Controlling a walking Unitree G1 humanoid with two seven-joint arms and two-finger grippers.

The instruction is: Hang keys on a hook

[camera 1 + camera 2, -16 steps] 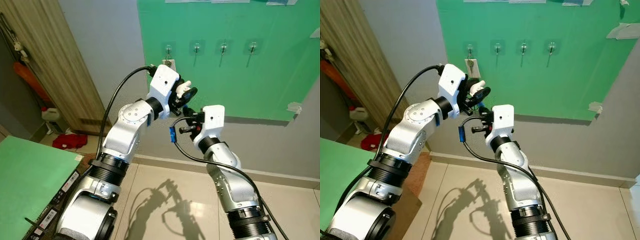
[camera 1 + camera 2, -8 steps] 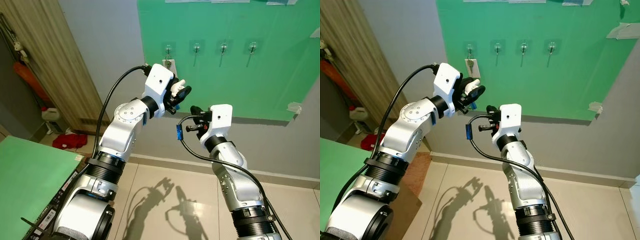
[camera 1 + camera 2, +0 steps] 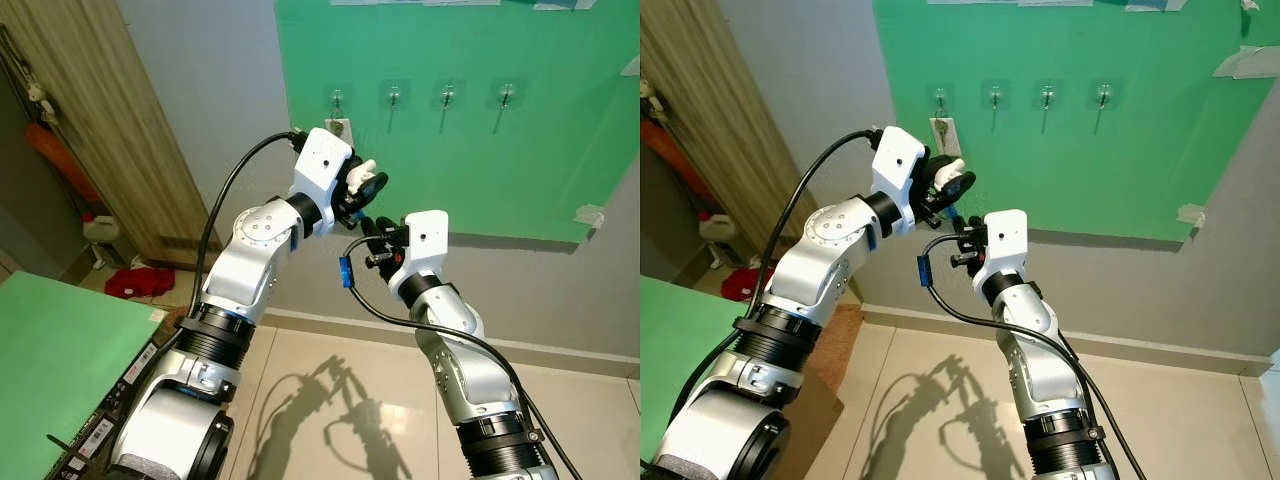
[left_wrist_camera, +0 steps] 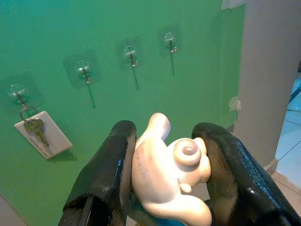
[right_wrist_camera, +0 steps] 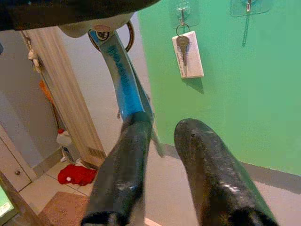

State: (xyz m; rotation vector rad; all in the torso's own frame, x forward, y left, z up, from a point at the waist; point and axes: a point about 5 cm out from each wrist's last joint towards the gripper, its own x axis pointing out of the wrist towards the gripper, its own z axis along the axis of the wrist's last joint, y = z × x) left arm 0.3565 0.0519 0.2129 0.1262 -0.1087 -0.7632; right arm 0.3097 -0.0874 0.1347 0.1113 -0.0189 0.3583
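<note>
Both grippers meet in front of the green wall panel (image 3: pixel 480 150), handling a set of keys with a cream figurine charm.

At far left stands a wooden door (image 3: pixel 100 140), with a red cloth (image 3: pixel 140 281) on the floor at its foot. The left gripper (image 4: pixel 164 160) is raised before the panel, its two black fingers pinching the cream rounded figurine charm (image 4: pixel 171 181) of the keys. A blue strap (image 5: pixel 123 82) and metal ring (image 5: pixel 128 35) hang beneath the charm; the right gripper (image 5: pixel 162 188), just below, has its fingers spread, one touching the strap. Four clear adhesive hooks (image 3: pixel 393 96) line the panel; the leftmost hook (image 4: pixel 19 94) already holds a brass key with white card tag (image 4: pixel 42 134).
</note>
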